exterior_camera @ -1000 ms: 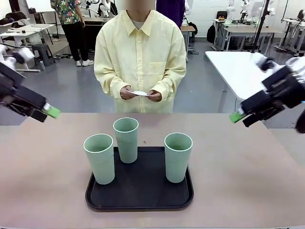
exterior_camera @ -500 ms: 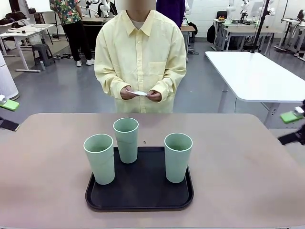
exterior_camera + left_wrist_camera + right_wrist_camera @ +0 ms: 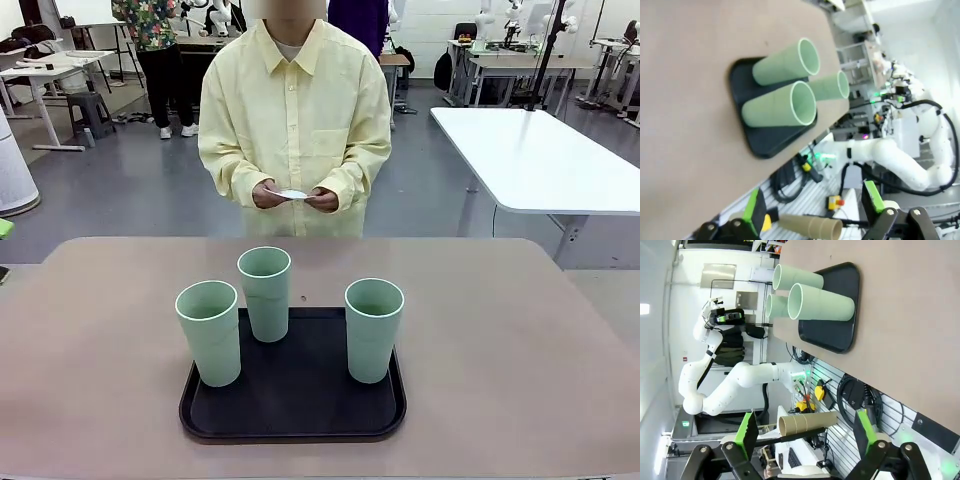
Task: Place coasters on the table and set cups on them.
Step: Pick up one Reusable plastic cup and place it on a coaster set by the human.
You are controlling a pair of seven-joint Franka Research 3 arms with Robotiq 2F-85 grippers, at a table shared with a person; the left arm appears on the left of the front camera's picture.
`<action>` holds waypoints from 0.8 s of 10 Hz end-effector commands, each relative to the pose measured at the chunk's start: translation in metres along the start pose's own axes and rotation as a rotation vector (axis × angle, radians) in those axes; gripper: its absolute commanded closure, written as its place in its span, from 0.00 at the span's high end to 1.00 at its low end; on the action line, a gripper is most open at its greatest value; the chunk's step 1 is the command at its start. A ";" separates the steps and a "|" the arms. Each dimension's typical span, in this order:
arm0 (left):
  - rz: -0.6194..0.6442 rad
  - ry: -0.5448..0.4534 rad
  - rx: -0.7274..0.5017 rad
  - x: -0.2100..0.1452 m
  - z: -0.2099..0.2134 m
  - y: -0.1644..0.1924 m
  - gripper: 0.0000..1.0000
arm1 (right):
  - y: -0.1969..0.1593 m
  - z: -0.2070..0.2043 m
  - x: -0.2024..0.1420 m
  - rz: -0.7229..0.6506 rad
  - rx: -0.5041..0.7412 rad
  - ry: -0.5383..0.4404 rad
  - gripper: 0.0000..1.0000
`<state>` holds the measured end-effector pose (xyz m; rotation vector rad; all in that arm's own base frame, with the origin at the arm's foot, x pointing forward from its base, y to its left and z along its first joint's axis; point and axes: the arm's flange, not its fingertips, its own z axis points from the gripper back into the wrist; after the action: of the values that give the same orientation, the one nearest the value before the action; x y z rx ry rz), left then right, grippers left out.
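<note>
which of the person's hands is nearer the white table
Their own left. The left hand is on the side toward the white table; the right hand is farther off.

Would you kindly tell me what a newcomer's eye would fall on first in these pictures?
Three tall pale mint-green plastic tumblers stand upright on a black rounded-square tray at the near middle of the beige-tan tabletop. Behind it, a person in a pale yellow shirt holds thin white paper coasters at waist height.
</note>
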<state>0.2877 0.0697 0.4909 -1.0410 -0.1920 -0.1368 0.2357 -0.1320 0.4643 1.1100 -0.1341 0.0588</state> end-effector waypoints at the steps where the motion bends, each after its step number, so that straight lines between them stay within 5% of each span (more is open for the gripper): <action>1: 0.001 0.016 0.002 0.003 -0.005 0.003 1.00 | 0.001 -0.004 0.004 -0.003 -0.006 0.008 1.00; 8: 0.001 0.016 0.002 0.003 -0.005 0.003 1.00 | 0.001 -0.004 0.004 -0.003 -0.006 0.008 1.00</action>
<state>0.2911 0.0659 0.4863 -1.0241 -0.1642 -0.1295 0.2385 -0.1272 0.4640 1.0887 -0.1163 0.0577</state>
